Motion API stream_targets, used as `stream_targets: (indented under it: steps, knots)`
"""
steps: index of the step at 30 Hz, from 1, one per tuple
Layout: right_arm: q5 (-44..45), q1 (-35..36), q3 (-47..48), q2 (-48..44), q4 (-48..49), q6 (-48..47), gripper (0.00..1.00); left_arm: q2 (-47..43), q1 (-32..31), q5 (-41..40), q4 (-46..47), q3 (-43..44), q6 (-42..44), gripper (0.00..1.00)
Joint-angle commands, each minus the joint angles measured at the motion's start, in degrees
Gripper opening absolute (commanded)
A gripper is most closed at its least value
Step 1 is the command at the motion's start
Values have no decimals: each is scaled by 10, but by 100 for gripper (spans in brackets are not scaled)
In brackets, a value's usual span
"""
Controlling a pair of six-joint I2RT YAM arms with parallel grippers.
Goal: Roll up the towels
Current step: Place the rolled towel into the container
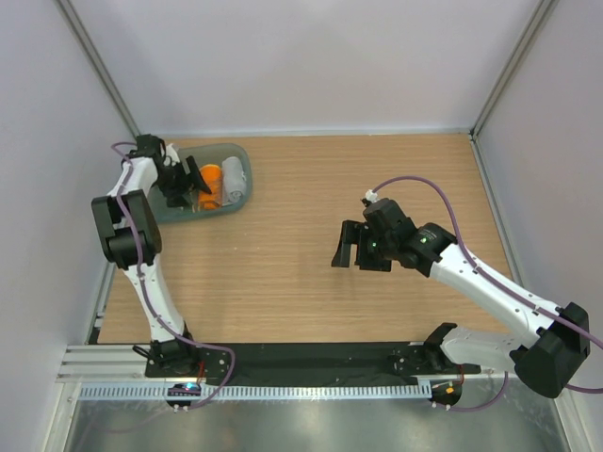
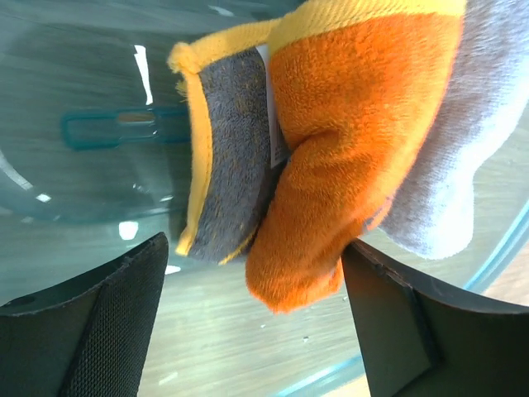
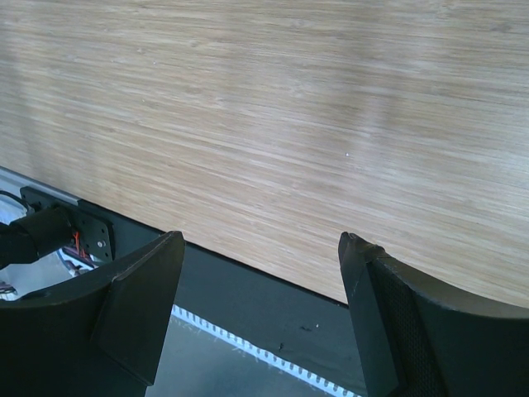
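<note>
Two rolled towels lie side by side in a translucent teal tub (image 1: 222, 149) at the table's far left. The orange towel (image 1: 209, 185) shows its orange pile (image 2: 355, 141) and its grey face (image 2: 231, 157). The light grey towel (image 1: 234, 178) lies against it on the far side (image 2: 471, 157). My left gripper (image 1: 197, 184) reaches into the tub and is open (image 2: 254, 248). The orange roll's lower end hangs between its fingers, close to the right finger (image 2: 388, 314). My right gripper (image 1: 350, 247) hovers open over the bare table middle (image 3: 263, 241), with nothing between its fingers.
The tub's wall (image 2: 99, 99) curves around the left gripper, with a handle slot (image 2: 124, 128) in it. A black strip (image 1: 311, 358) and a metal rail (image 1: 283, 388) run along the near table edge. Grey walls enclose the table on three sides.
</note>
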Motion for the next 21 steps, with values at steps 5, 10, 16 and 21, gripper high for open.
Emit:
stream_targets:
  steps: [5, 10, 16, 21]
  knots:
    - [-8, -2, 20, -3, 11, -6, 82, -62, 8, -17, -6, 10, -18, 84]
    - [-10, -2, 17, -2, 14, -5, 82, -90, 7, 3, -4, 8, -25, 90]
    - [-5, -2, 22, -7, 15, -25, 82, -169, 6, 28, 4, -18, -45, 90]
    - [-15, -1, 42, -12, 26, -44, 84, -263, -19, 11, 9, -101, -37, 91]
